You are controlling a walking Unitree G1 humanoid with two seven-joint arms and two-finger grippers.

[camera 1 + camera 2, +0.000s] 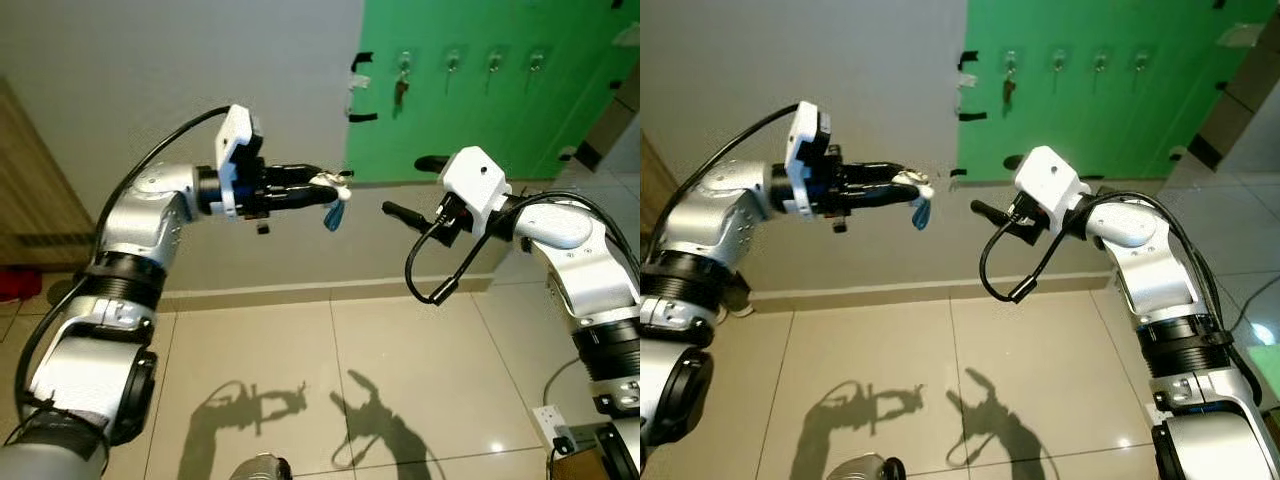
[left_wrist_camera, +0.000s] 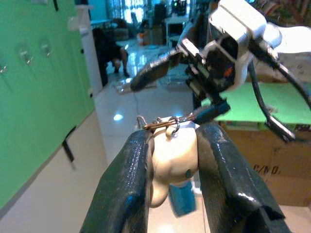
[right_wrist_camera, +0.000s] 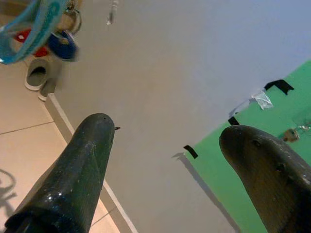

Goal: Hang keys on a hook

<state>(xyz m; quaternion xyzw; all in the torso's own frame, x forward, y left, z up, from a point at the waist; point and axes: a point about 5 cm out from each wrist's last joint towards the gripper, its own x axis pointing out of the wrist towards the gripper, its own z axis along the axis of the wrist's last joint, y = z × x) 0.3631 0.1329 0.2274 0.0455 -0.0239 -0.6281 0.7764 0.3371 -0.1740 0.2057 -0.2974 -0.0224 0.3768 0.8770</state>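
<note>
A keychain (image 1: 330, 195) with a cream figure charm (image 2: 172, 155), a metal ring and a blue strap (image 3: 29, 24) is pinched in my left gripper (image 1: 333, 184), which is shut on it and held out level before the grey wall. My right gripper (image 1: 408, 188) stands open a short way to its right, its fingers (image 3: 82, 174) pointing toward the keychain with nothing between them. Up on a green board (image 1: 470, 110) on the wall sits a row of several clear hooks (image 1: 453, 60). The leftmost hook (image 1: 403, 62) carries a hanging key (image 1: 400, 92).
The grey wall (image 1: 150, 80) meets a beige tiled floor (image 1: 320, 380) at a pale skirting. Black tape marks the green board's left edge. Wooden furniture (image 1: 30, 190) and a red thing (image 1: 15, 283) are at far left. A socket strip (image 1: 555, 425) lies at bottom right.
</note>
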